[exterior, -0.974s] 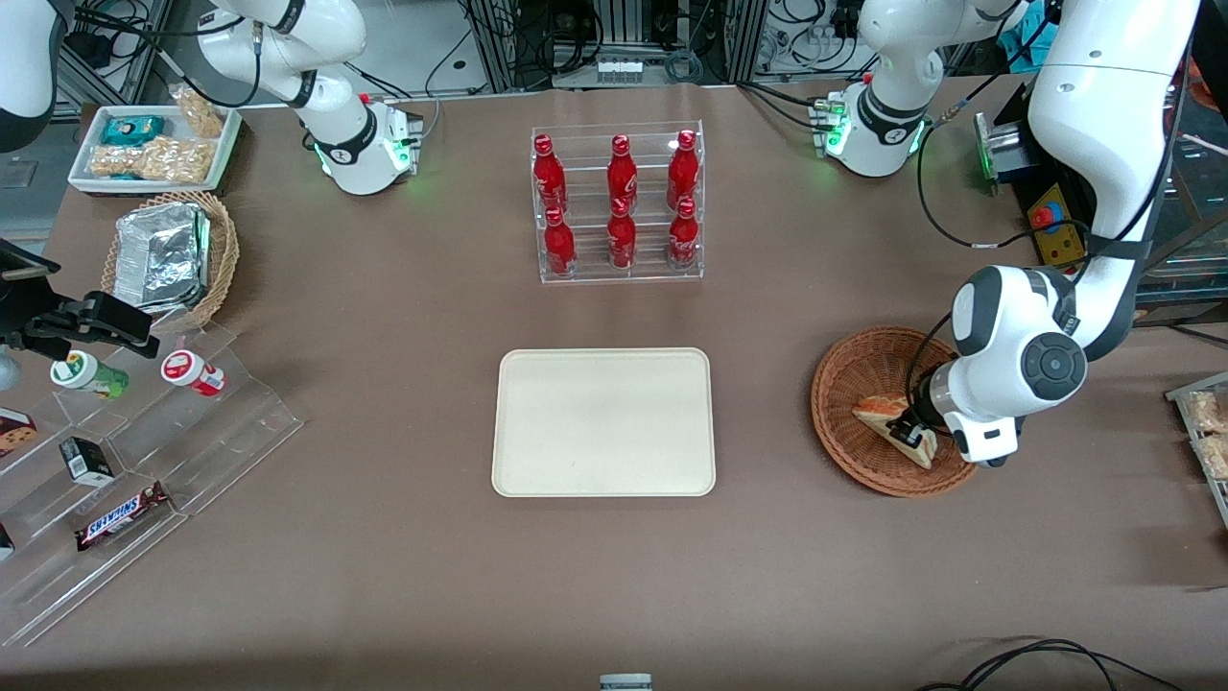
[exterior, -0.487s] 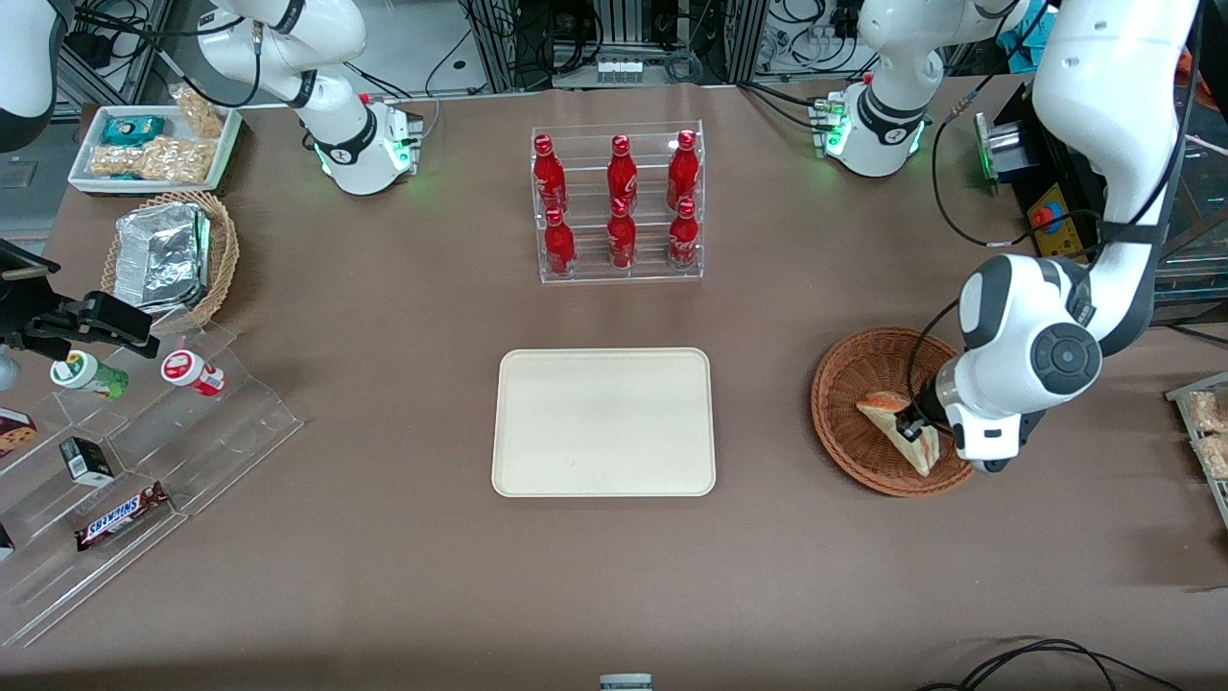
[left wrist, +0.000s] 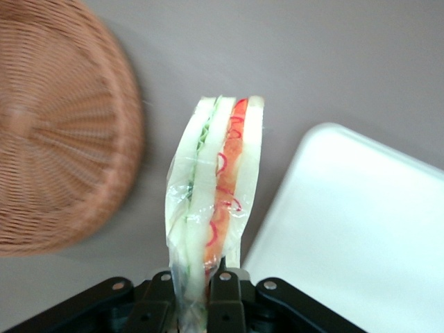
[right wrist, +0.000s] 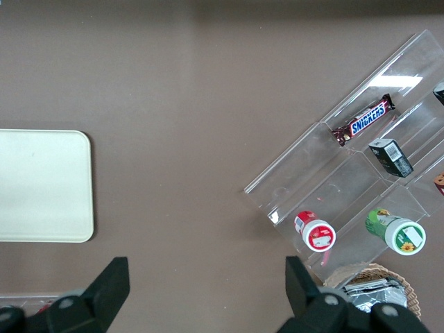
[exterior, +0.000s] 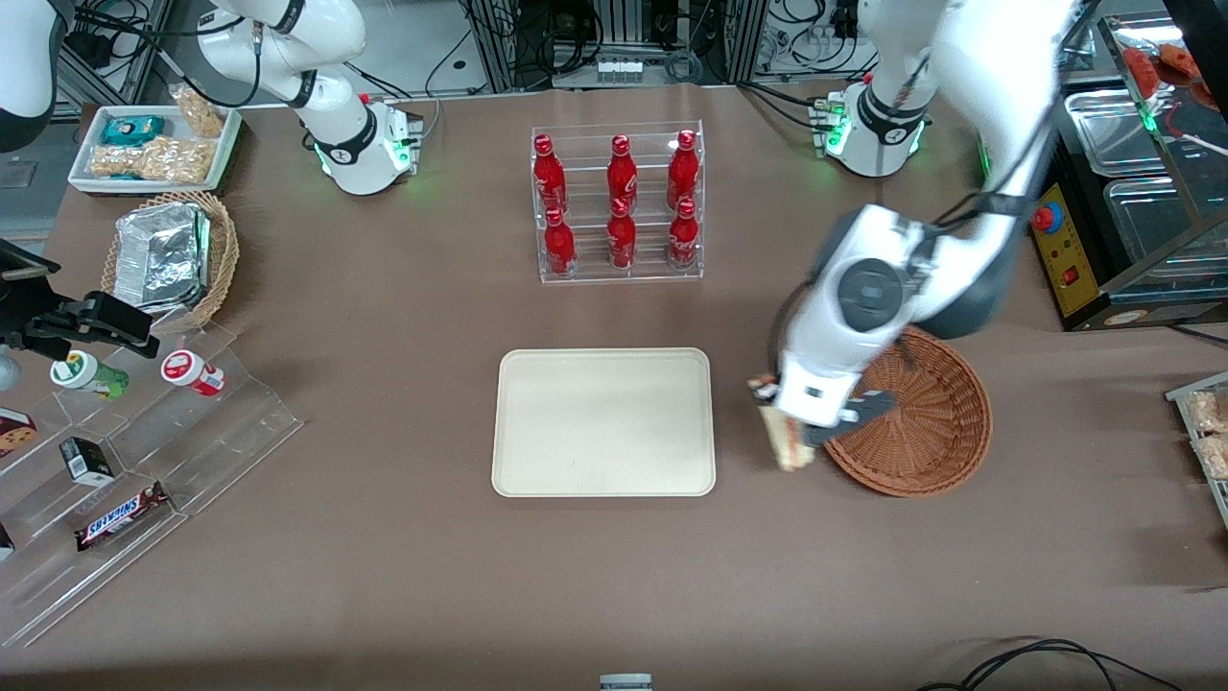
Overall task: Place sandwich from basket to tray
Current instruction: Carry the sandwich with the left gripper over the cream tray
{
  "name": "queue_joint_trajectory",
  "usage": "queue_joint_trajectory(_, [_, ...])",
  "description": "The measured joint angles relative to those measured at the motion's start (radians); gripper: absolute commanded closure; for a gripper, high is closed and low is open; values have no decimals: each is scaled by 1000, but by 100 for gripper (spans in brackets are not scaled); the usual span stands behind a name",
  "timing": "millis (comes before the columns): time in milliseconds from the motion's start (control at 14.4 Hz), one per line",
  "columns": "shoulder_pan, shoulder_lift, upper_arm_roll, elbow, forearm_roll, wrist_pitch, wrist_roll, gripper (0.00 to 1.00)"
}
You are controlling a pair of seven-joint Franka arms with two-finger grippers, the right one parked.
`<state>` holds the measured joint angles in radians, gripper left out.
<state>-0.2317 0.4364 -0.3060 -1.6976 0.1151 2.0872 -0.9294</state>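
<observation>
My gripper (exterior: 801, 432) (left wrist: 195, 291) is shut on the sandwich (exterior: 779, 429) (left wrist: 215, 201), a plastic-wrapped wedge of white bread with red and green filling. It hangs in the air over the bare table, between the reddish-brown basket (exterior: 935, 422) (left wrist: 55, 132) and the cream tray (exterior: 603, 421) (left wrist: 361, 236). The basket holds nothing. The tray also holds nothing and shows in the right wrist view too (right wrist: 41, 186).
A clear rack of red bottles (exterior: 619, 203) stands farther from the front camera than the tray. Toward the parked arm's end lie a tan basket with a foil packet (exterior: 168, 257), a white snack tray (exterior: 153, 146) and a clear stepped stand with snacks (exterior: 134, 461).
My gripper has lifted the sandwich out of the basket and carried it sideways toward the tray. The basket, which held the sandwich before, is now bare.
</observation>
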Motion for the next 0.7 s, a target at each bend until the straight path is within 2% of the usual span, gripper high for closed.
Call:
queue_joint_trajectory(278, [-108,168,1,166,62,8,2,96])
queue_joint_trajectory(487, [-196,295,2,322,77,11,6,95])
queue_joint_trajectory(696, [-263,360,3,400,80,10,8,88])
